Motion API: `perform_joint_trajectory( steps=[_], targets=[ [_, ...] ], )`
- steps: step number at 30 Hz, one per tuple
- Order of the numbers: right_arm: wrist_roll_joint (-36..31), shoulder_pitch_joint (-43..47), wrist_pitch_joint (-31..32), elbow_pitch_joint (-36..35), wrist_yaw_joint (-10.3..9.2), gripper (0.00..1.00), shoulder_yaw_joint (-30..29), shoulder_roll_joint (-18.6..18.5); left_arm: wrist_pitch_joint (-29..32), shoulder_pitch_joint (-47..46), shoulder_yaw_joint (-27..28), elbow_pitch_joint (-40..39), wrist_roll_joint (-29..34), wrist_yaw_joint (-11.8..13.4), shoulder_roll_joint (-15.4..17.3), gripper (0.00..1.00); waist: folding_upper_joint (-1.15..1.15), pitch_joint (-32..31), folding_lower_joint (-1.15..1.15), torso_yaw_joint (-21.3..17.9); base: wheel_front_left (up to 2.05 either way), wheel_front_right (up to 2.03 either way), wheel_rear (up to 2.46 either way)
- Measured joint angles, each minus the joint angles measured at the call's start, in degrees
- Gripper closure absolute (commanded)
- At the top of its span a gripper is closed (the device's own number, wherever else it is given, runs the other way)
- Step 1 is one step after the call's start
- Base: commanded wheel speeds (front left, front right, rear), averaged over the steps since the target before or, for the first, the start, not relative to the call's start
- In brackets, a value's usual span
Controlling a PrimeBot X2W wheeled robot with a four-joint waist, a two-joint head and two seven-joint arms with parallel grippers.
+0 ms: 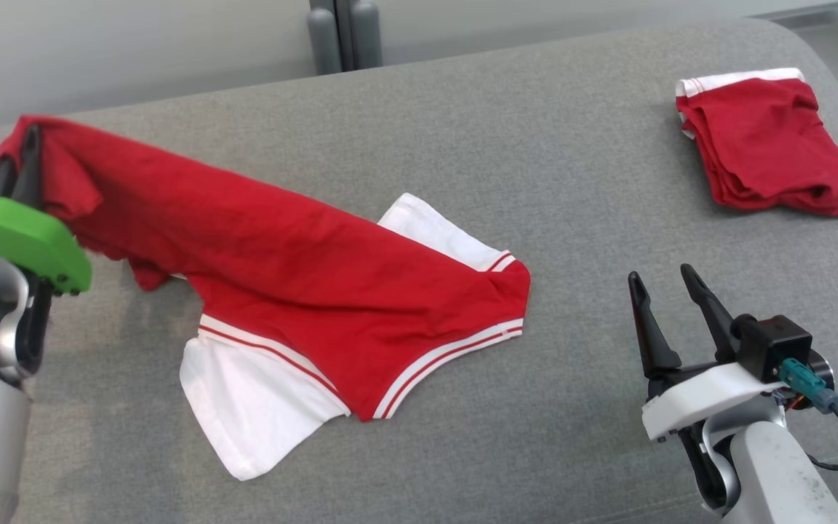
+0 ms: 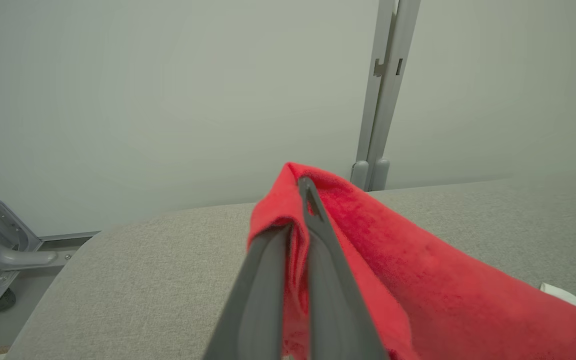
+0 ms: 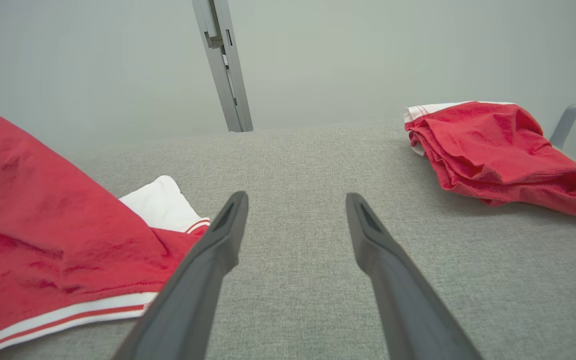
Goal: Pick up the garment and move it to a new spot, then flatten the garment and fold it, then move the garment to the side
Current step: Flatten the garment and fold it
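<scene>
Head view showed our left gripper [image 1: 20, 164] with its jaws clamped on one end of the red-and-white garment [image 1: 302, 291]. That end was raised near the left edge of the desk [image 1: 572, 182], and the rest lay across the middle. Our right gripper [image 1: 659, 280] hung free, jaws apart. We judged that it was time to let the raised end go, so the garment would lie flat. Open room lay between the garment and the folded red pile [image 1: 768, 145] at far right.
</scene>
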Motion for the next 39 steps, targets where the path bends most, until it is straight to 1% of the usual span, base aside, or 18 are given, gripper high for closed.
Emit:
perform_joint_trajectory(
  steps=[1, 2, 3, 4, 5, 13, 17, 22, 25, 29, 34, 39],
  targets=[
    [0.0, -0.1, 0.0, -0.1, 0.00, 0.00, 0.2, 0.0, -0.4, 0.0, 0.1, 1.6, 0.1, -0.1, 0.3, 1.00, 0.00, 0.3, 0.00, -0.1, 0.00, 0.00, 0.00],
    [-0.1, -0.1, 0.0, -0.1, 0.00, 0.00, 0.3, 0.0, -0.9, 0.0, 0.1, 3.6, 0.1, -0.5, 0.5, 0.93, 0.00, 0.7, 0.00, -0.3, 0.00, 0.00, 0.00],
    [-0.1, -0.2, 0.0, -0.1, 0.00, 0.00, 0.5, 0.0, -1.4, 0.0, -0.1, 5.2, 0.1, -1.0, 0.7, 0.61, 0.00, 1.1, 0.00, -0.5, 0.00, 0.00, 0.00],
    [-0.3, -0.4, 0.0, -0.1, 0.00, 0.00, 0.6, 0.0, -2.0, -0.1, -0.3, 6.3, 0.2, -1.2, 0.7, 0.33, 0.00, 1.5, 0.00, -0.6, 0.00, 0.00, 0.00],
    [-0.4, -0.5, 0.0, -0.2, 0.00, 0.00, 0.7, 0.0, -2.9, -0.3, -0.5, 7.6, 0.5, -1.6, 0.7, 0.00, 0.00, 1.9, 0.00, -0.7, 0.00, 0.00, 0.00],
    [-0.5, -1.0, 0.0, -0.3, 0.00, 0.00, 1.4, 0.0, -7.1, -3.2, -2.8, 13.9, 1.1, -3.7, 1.3, 0.00, 0.00, 3.8, 0.00, -1.1, 0.00, 0.00, 0.00],
    [-0.5, -1.0, 0.0, -0.3, 0.00, 0.00, 2.0, 0.0, -9.4, -3.5, -3.2, 15.1, 0.7, -4.1, 2.2, 0.00, 0.00, 3.5, 0.00, -0.8, 0.00, 0.00, 0.00],
    [-0.5, -1.0, 0.0, -0.3, 0.00, 0.00, 2.4, 0.0, -13.3, -3.0, -4.4, 13.7, -0.1, -4.6, 1.9, 0.00, 0.00, 2.5, 0.00, -0.1, 0.00, 0.00, 0.00],
    [-0.7, -0.8, 0.0, -0.1, 0.00, 0.00, 2.5, 0.0, -15.6, 0.3, -5.1, 11.8, -1.0, -4.6, 0.5, 0.00, 0.00, 1.5, 0.00, 0.5, 0.00, 0.00, 0.00],
    [-1.0, 0.1, 0.0, 0.2, 0.00, 0.00, 2.4, 0.0, -17.5, 5.9, -5.8, 8.1, -1.3, -4.5, -2.3, 0.00, 0.00, 0.2, 0.00, 1.7, 0.00, 0.00, 0.00],
    [-1.5, 1.3, 0.0, 1.2, 0.00, 0.00, 2.7, 0.0, -18.1, 13.9, -5.7, 4.0, -1.1, -3.2, -6.5, 0.00, 0.00, -1.3, 0.00, 3.7, 0.00, 0.00, 0.00],
    [-1.6, 2.5, 0.0, 4.0, 0.00, 0.00, 3.9, 0.0, -18.3, 19.4, -4.0, -0.7, -0.3, -2.5, -10.4, 0.00, 0.00, -2.4, 0.00, 5.8, 0.00, 0.00, 0.00]
  ],
)
